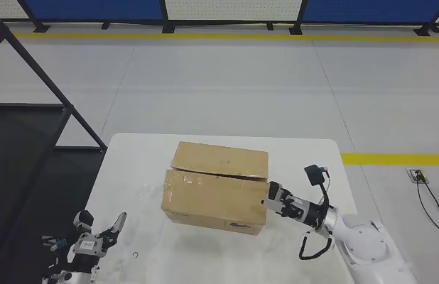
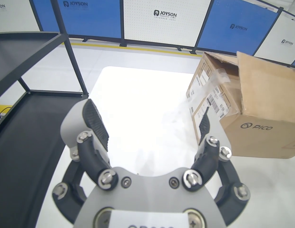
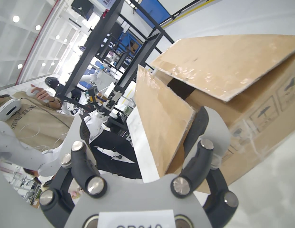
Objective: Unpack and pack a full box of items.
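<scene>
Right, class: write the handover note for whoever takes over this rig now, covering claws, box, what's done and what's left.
Left claw: open, empty, above the table, apart from the box.
Right claw: open, straddling the end of one top flap.
Box: mid-table, flaps slightly ajar, tape hanging loose.
Done: seal broken.
To do: lift flaps, unpack, repack.

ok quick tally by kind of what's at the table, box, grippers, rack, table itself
cardboard box: 1
gripper: 2, the left gripper and the right gripper
black rack: 1
white table: 1
total: 5
</scene>
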